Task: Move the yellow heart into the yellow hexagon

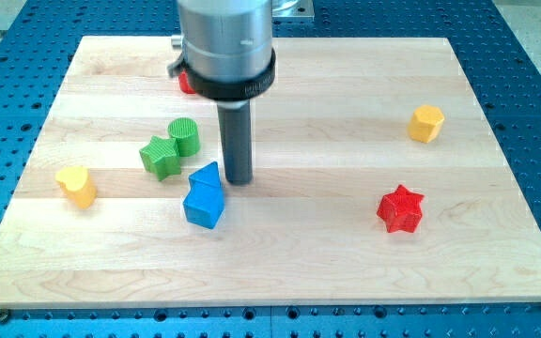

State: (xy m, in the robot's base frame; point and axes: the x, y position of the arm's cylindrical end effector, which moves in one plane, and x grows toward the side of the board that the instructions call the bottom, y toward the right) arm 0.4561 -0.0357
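Note:
The yellow heart (77,185) lies near the board's left edge. The yellow hexagon (426,123) sits far off at the view's right, toward the top. My tip (239,180) rests on the board near the middle, just right of the top of the blue block (204,196). The tip is well to the right of the yellow heart and far left of the yellow hexagon.
A green star (161,156) and a green round block (184,137) touch each other left of the rod. A red star (401,208) lies at the lower right. A red block (186,83) shows partly behind the arm's grey body (226,42). The wooden board (346,253) sits on a blue perforated table.

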